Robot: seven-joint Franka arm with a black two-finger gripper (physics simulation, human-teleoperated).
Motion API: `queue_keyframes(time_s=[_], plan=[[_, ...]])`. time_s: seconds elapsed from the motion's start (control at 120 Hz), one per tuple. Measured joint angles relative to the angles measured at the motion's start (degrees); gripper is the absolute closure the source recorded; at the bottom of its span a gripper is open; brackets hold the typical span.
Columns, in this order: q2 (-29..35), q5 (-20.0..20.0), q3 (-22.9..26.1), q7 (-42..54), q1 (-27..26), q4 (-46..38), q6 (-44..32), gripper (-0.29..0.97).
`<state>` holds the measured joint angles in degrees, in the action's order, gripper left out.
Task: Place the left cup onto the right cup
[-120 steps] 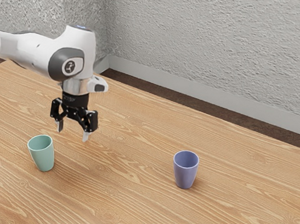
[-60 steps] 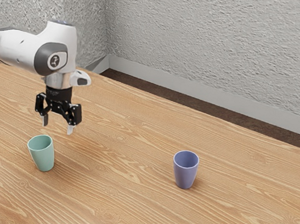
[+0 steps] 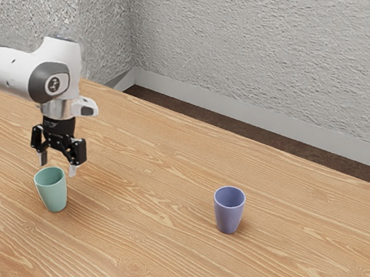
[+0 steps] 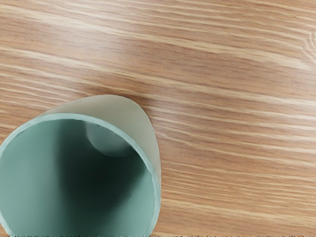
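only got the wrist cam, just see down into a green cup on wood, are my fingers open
observer: yes, the gripper is open, hanging right over the green cup with its fingertips near the rim.
operator: cant see the other cup, where is it
observer: a purple cup stands upright on the table, off toward the exterior view's right, well apart from the green one.
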<state>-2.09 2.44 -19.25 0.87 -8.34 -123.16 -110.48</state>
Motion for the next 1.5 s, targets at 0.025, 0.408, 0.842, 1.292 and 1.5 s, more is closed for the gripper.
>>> queue_keyframes(time_s=[0.025,0.408,0.842,1.292,1.5], plan=[[0.21,0.04,0.00,0.13,0.02,-0.29,-0.19,0.00],[0.21,0.25,0.00,1.61,-0.09,-2.57,-6.25,0.00],[-0.01,0.14,0.00,2.41,-0.76,-5.89,-10.75,0.00],[-2.91,-0.34,0.05,2.77,-0.55,-6.54,-12.92,0.01],[-3.02,-0.42,0.01,2.88,-0.51,-6.27,-13.43,0.32]])
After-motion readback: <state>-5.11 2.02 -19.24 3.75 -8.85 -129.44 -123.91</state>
